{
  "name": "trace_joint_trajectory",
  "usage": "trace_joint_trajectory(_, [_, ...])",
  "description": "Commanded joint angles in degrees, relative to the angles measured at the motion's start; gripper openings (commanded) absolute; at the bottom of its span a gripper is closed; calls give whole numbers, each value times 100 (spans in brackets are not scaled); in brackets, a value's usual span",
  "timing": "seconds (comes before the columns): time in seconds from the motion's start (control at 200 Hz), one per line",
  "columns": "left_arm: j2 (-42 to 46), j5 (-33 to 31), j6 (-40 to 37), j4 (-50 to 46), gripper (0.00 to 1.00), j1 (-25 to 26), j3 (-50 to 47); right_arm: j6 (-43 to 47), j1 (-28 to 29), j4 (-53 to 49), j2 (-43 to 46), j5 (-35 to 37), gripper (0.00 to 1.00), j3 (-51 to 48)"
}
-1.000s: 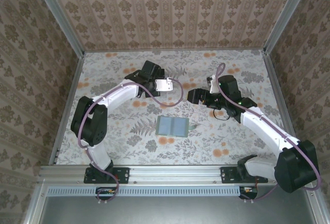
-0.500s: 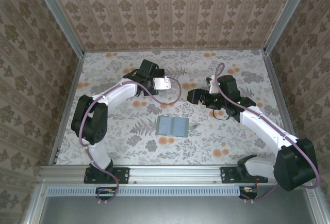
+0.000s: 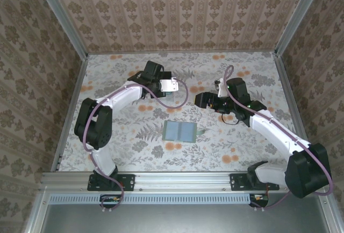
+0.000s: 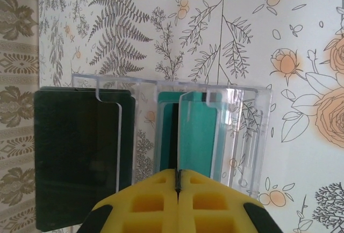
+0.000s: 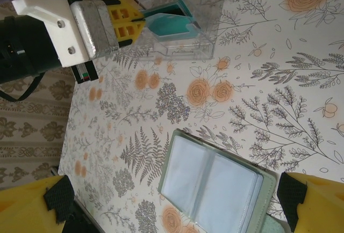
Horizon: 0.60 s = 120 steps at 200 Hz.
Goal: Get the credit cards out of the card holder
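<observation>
Clear plastic made up the slotted tray (image 4: 244, 136) that stood on the floral table (image 3: 123, 136) toward the far side, just in front of the left gripper (image 4: 177, 182). A dark green card (image 4: 75, 152) sat in its left compartment, behind a notched clear wall. A teal card (image 4: 196, 142) sat in the compartment beside it, near the tray's middle. The compartment at the right end showed the printed tabletop through its walls. The left gripper's yellow fingers (image 4: 150, 201) were pressed together, with what looked like a thin card (image 4: 173, 136), seen edge-on as a dark line, pinched between the tips. That line ran up into the teal compartment, though whether it was touching the teal card could not be told. The card holder (image 3: 180, 131) lay opened flat near the middle of the table, closer to the arm bases than either gripper and well apart from the tray. From the right wrist, its sage-green border framed two pale, glossy inner pockets side by side, and no card could be made out behind the clear sleeves. The right gripper (image 5: 172, 201) was spread wide, its yellow fingers at the two lower corners of its own view with the card holder between them. From above, it sat just beyond the holder on the right and was not touching it.
</observation>
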State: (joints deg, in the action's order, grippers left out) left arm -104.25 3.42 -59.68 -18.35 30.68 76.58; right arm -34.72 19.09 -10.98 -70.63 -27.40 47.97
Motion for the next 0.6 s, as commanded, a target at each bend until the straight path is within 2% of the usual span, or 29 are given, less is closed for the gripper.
trace_joint_trajectory(0.0, [-187, 144, -79, 83, 0, -96, 5, -72, -36, -109, -62, -64, 100, 187])
trace_joint_trajectory(0.275, [-280, 61, 4, 244, 0, -114, -86, -115, -32, -62, -159, -86, 100, 206])
trace_joint_trajectory(0.33, [-302, 5, 39, 338, 10, -114, -87, -116, -29, -46, -187, -103, 100, 215])
trace_joint_trajectory(0.45, [-384, -127, 129, 349, 12, -123, 27, -132, -34, -7, -238, -135, 100, 227])
trace_joint_trajectory(0.53, [-465, -200, 168, 327, 21, -132, 136, -143, -30, 15, -270, -157, 100, 248])
trace_joint_trajectory(0.595, [-513, -241, 202, 325, 21, -154, 226, -157, -34, 39, -293, -178, 100, 257])
